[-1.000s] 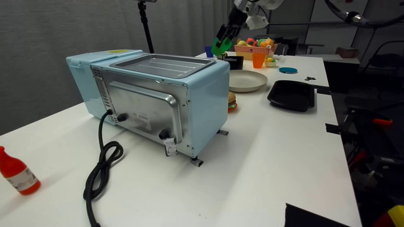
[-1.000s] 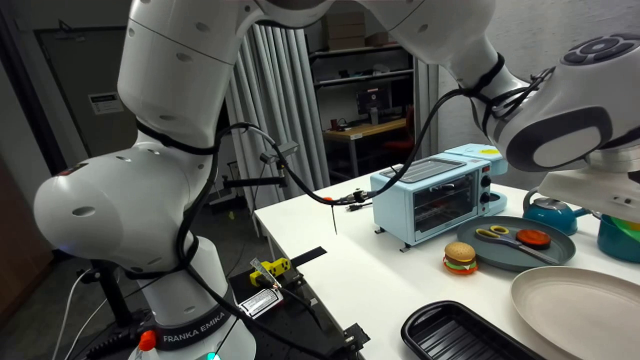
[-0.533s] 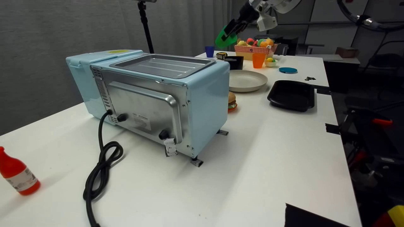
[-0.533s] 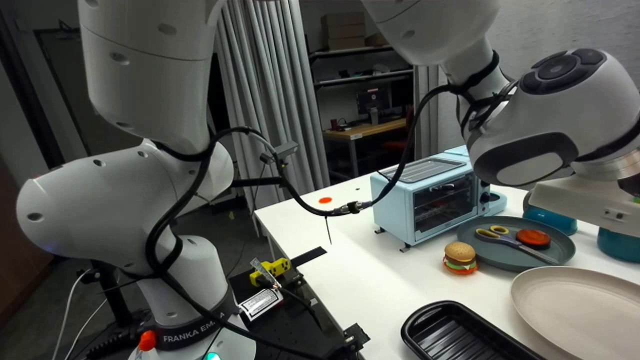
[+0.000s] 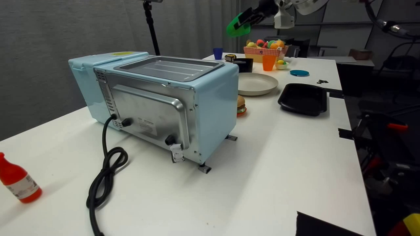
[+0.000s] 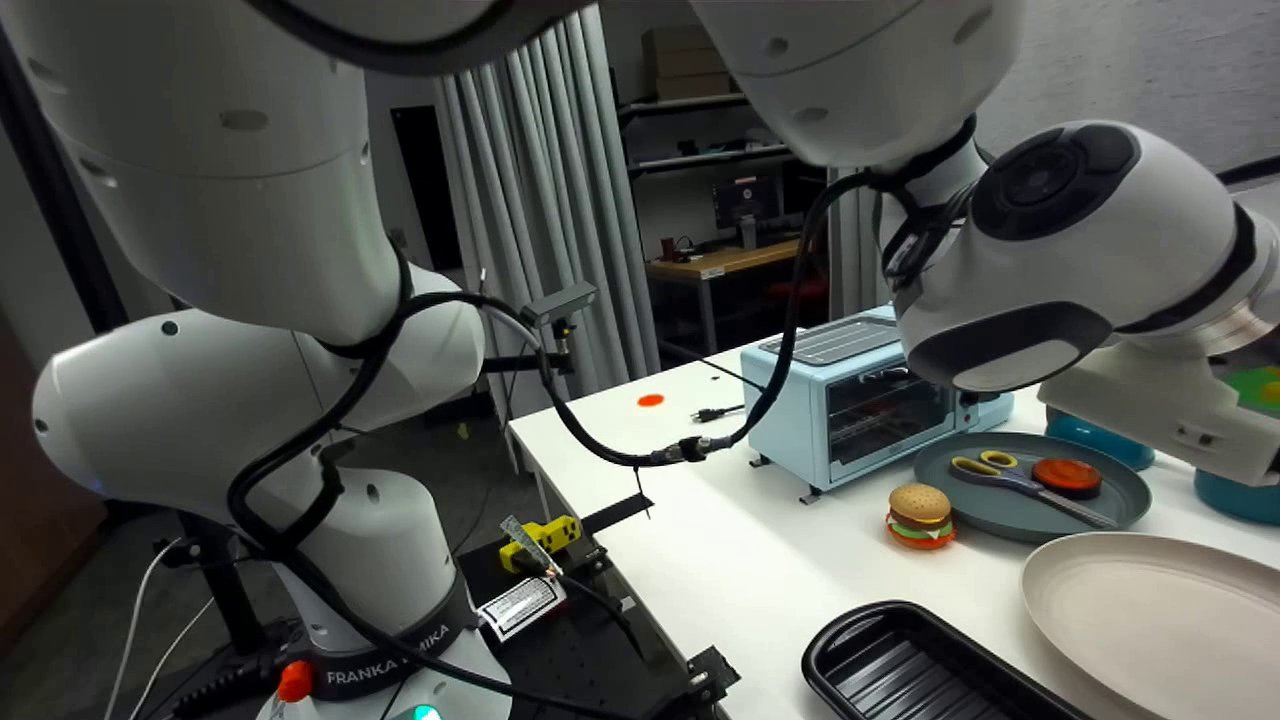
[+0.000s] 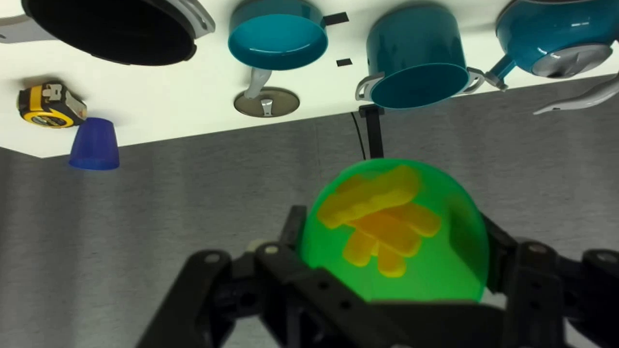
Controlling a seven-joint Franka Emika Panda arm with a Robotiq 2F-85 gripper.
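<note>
My gripper (image 7: 394, 234) is shut on a translucent green cup (image 7: 425, 275), one black finger against each side. Yellow and orange stick-like pieces (image 7: 382, 212) show through its green wall in the wrist view. An exterior view has the cup (image 5: 238, 28) up in the air, tilted, above the far end of the table. At the right edge of an exterior view only a part of the green cup (image 6: 1258, 388) shows beside the arm; the fingers are out of sight there. Below it on the table are a teal pot (image 7: 413, 43) and a blue cup (image 7: 96, 145).
A light blue toaster oven (image 5: 215, 108) stands on the table. Near it are a toy burger (image 6: 920, 515), a grey plate (image 6: 935, 470) with scissors, a beige plate (image 6: 1150, 610) and a black tray (image 5: 303, 98). A fruit basket (image 5: 262, 55) and orange cup (image 5: 269, 62) stand farther off.
The gripper has risen and shifted right in an exterior view, with the green cup still held. The cup has tipped further as the wrist turned. Objects on the table have stayed put.
</note>
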